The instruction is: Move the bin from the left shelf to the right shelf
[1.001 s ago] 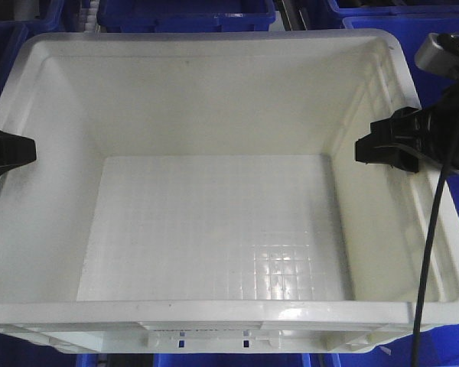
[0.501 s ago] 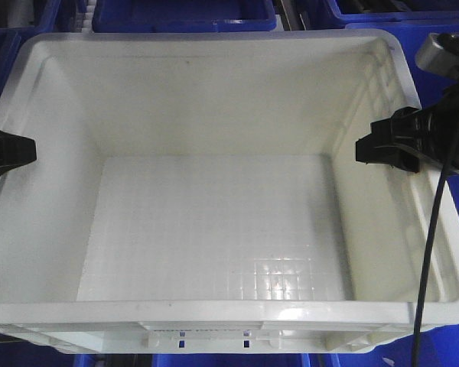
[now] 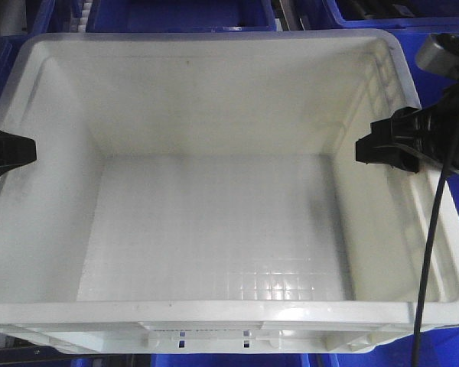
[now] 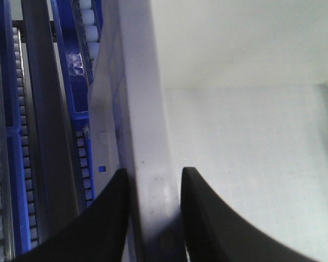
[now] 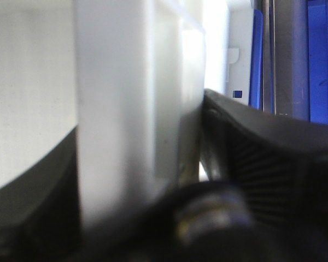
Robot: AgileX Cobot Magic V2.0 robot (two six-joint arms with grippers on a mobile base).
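1. As you look down through the front view, one bin [image 3: 214,229] fills nearly the whole picture. It is white and open-topped, with its grid floor in plain sight.
2. You have two grippers on it, one on each side wall.
3. Your left gripper [image 4: 153,218] straddles the rim of the bin's left wall. Of its two black fingers [image 4: 208,224], one sits inside the wall and one outside. Both press against the plastic, so the claw is clamped on that wall.
4. Your right gripper [image 5: 142,164] does the same on the bin's right wall. In its wrist view the white wall sits between two dark fingers [image 5: 262,164] and touches both, so this claw is closed on the bin too.
5. One black cable [image 3: 432,252] runs from the right arm across the bin's right rim, down towards its near right corner.
6. Dark blue crates [image 3: 180,15] show past the bin on every side. Along its far rim you can count three separate ones.
7. In the left wrist view, roller tracks [image 4: 86,22] run alongside the outside of the left wall, with blue plastic among them. You can count at least two rows of white rollers.
8. You cannot tell which rack those rollers belong to. You also cannot tell whether the bin rests on anything or hangs in the two grips.
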